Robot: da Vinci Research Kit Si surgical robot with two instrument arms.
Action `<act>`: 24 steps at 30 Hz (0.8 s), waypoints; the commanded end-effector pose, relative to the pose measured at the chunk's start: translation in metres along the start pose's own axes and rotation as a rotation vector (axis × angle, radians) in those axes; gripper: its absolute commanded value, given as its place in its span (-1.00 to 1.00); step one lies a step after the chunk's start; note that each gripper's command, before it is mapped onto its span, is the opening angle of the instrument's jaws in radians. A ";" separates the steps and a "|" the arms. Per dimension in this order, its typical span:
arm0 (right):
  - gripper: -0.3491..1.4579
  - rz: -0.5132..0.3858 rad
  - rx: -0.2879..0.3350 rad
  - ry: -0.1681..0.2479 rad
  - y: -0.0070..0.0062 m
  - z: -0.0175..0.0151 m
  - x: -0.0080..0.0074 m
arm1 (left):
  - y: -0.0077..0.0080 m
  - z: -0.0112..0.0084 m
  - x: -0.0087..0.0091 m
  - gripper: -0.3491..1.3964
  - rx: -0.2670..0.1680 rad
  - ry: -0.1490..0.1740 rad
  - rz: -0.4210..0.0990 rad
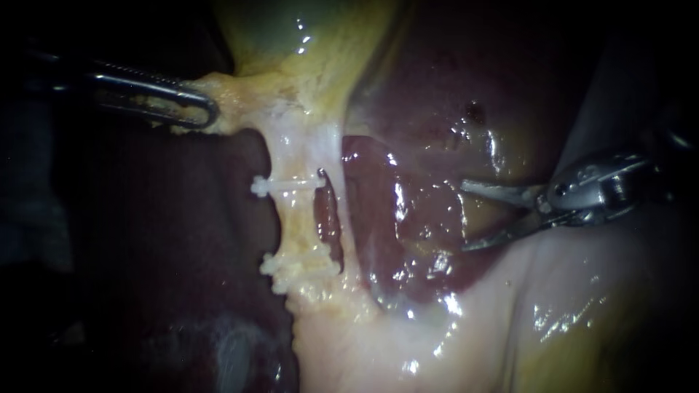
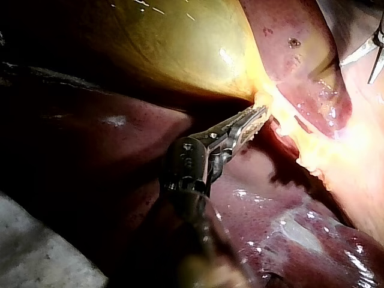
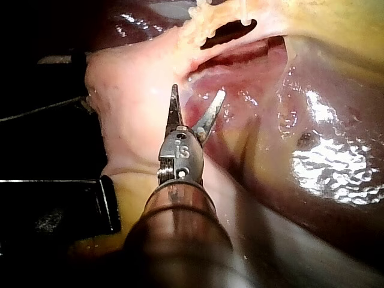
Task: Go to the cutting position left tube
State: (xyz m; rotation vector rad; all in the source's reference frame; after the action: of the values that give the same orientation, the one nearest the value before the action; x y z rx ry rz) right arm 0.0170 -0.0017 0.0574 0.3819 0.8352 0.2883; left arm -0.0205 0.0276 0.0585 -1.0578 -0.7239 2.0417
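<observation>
Blades of the right instrument (image 1: 466,217) stand spread over the liver (image 1: 429,131) in the endoscope view, well apart from the clipped left tube (image 1: 298,218); the left instrument (image 1: 207,110) pinches the gallbladder (image 1: 291,36) at its yellow lower edge. Left wrist view: its jaws clamp that yellow tissue. Right wrist view: 2 blades gape, short of the tube.

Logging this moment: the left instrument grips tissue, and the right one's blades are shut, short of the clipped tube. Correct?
No: the right instrument has open blades, a gap showing between them in the endoscope view. The left instrument does grip tissue, and the blades are short of the clipped tube.
</observation>
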 end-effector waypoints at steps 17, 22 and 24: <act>0.93 0.089 0.115 -0.001 -0.0020 0.0096 0.0029 | 0.0001 0.0003 -0.0003 -1.00 0.001 0.000 0.002; 0.95 0.111 0.152 -0.017 -0.0015 0.0123 0.0019 | 0.0001 0.0004 -0.0003 -1.00 0.002 0.000 0.002; 0.95 0.119 0.162 -0.019 -0.0011 0.0132 0.0014 | 0.0001 0.0004 -0.0003 -1.00 0.002 0.000 0.002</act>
State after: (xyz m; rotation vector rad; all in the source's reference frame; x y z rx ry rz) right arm 0.0282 -0.0050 0.0645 0.5903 0.8210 0.3310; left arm -0.0208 0.0272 0.0587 -1.0577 -0.7214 2.0435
